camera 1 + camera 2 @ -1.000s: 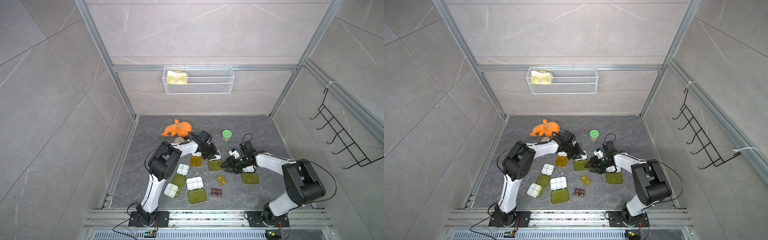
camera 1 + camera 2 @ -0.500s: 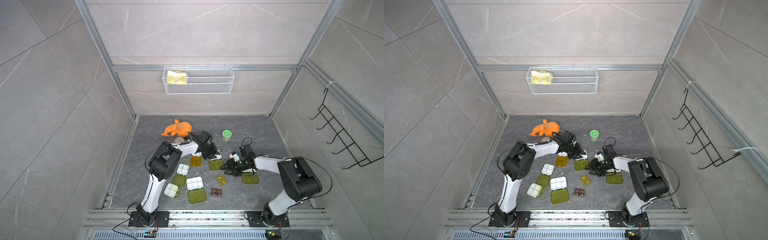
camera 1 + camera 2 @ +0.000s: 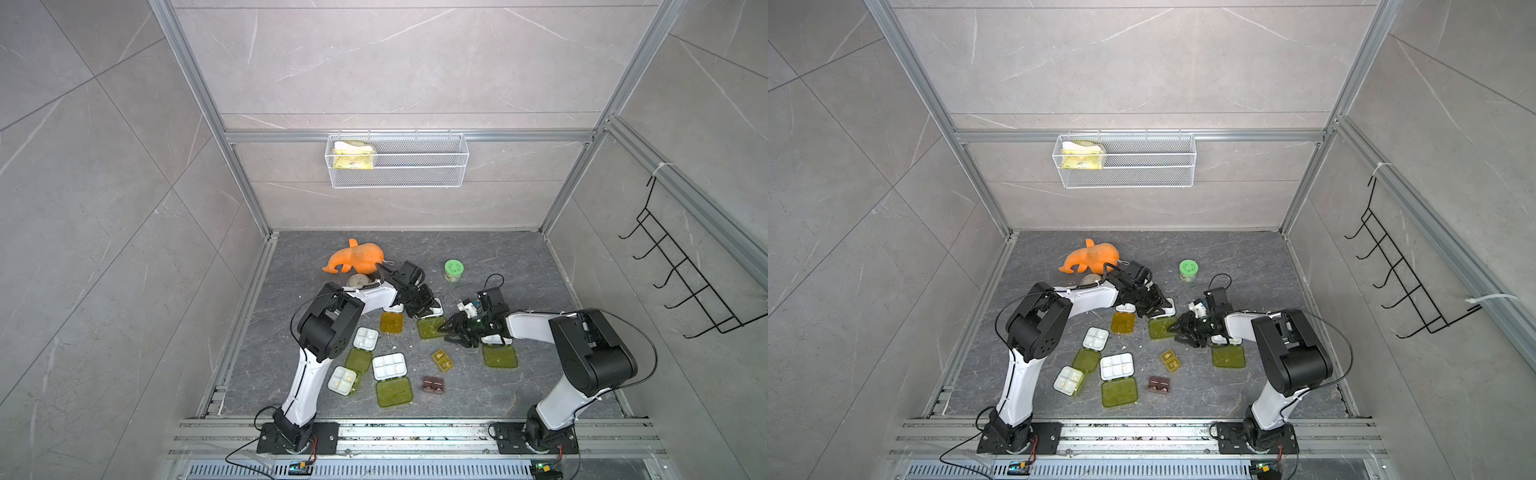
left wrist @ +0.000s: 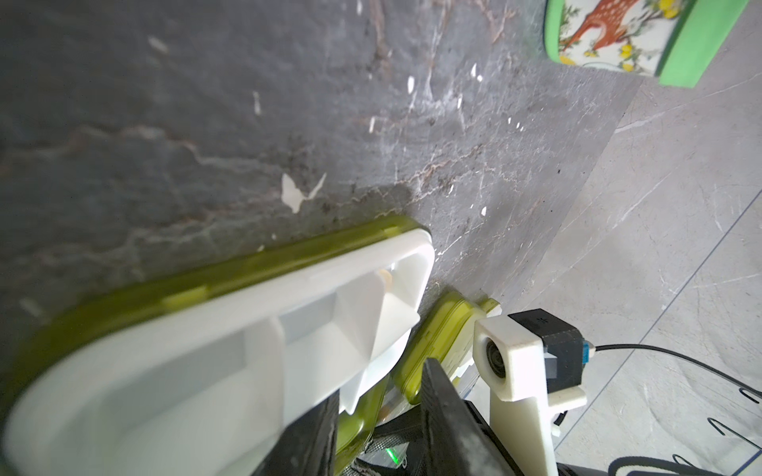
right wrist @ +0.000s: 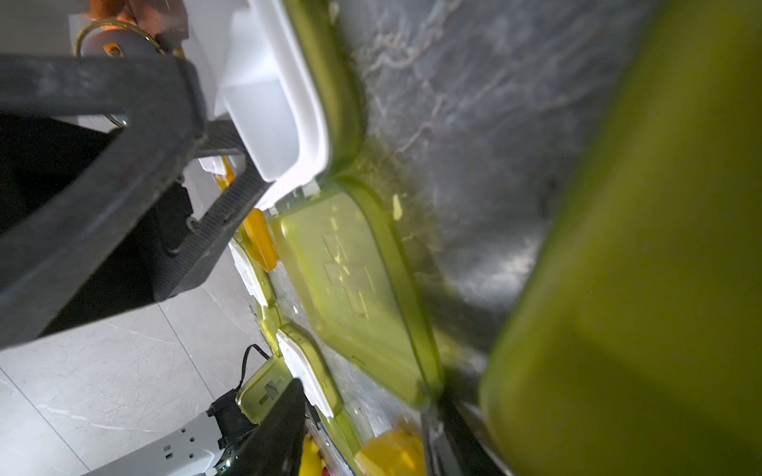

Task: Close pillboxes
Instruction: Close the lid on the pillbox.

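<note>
Target is a pillbox with a white plastic cell tray (image 3: 435, 311) and a hinged translucent yellow-green lid (image 3: 431, 327). It sits on the dark grey marbled tabletop (image 3: 478, 399), near the round green-lidded jar (image 3: 454, 270) on the jar's robot-facing side. The lid lies flat open on the side of the tray away from the jar. The left gripper (image 3: 424, 309) has its fingers (image 4: 443, 412) about the tray's corner, apparently clamped on its wall to steady it. Over the last second the right gripper (image 3: 449, 332) has sunk lower and nosed toward the lid's free edge. Its fingers (image 5: 282, 432) are apart, straddling the lid's corner and not gripping. The box has shifted slightly, away from the robot and a little to the right. Reading: the approach is about complete and the lid flip comes next. The remaining open pillboxes (image 3: 389, 366), farther from the jar, are still to do.
</note>
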